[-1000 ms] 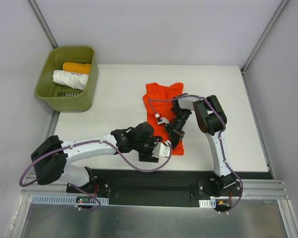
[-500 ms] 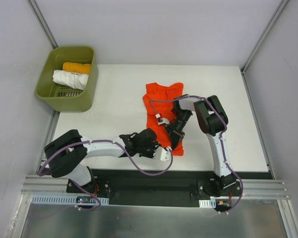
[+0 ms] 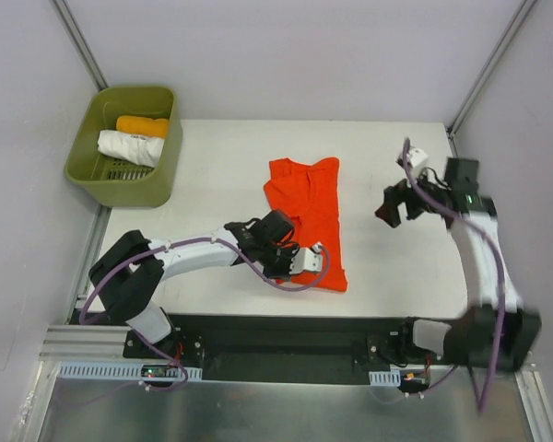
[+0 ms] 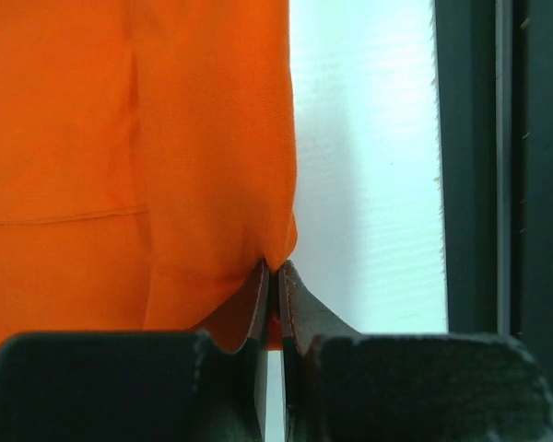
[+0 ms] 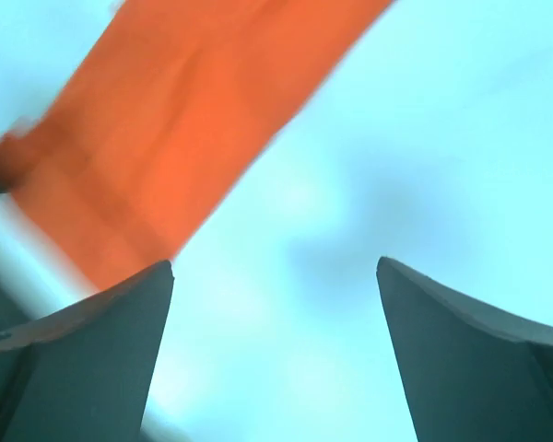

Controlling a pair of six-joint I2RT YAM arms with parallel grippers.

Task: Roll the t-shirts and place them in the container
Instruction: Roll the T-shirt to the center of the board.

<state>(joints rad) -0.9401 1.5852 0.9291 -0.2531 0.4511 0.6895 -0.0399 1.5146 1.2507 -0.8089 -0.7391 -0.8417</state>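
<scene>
A green basket sits upper left, well apart from the red-orange t-shirt at centre. The left gripper is clenched on the shirt's lower corner near the table front edge. The right gripper, released and empty, hovers over bare tabletop at right.

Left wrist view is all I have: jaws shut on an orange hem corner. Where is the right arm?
Observer: Off the cloth. The right gripper hangs open and holds nothing, to the right of the t-shirt.
Operator: Has any roll begun?
Observer: No, the t-shirt lies flat on the table as a long strip.
Operator: Anything else out there?
Observer: A green basket at the far left holds a white roll and a yellow roll.
</scene>
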